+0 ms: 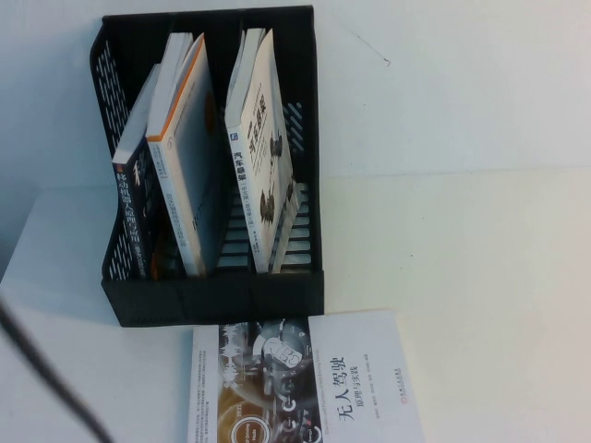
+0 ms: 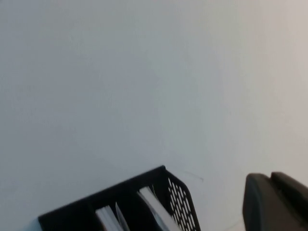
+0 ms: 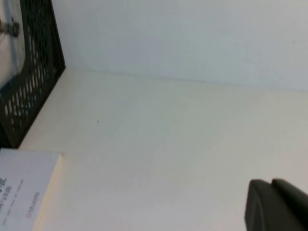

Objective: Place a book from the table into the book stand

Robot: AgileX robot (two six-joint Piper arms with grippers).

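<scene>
In the right compartment of the book stand point(image 1: 212, 300) the book point(image 1: 268, 138) leans loosely, where a nudge could topple it, while the left gripper point(image 2: 276, 202) hangs high near the stand and the right gripper point(image 3: 276, 204) over bare table point(image 1: 462, 258) — both are shut and empty.

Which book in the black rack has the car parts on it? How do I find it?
Find the black book stand at the back of the table. Look in its right-hand compartment: the book stands there, leaning. Its pale cover has big black writing and dark car-part pictures, unlike the orange-edged book next door. Neither the left gripper nor the right gripper touches it.
</scene>
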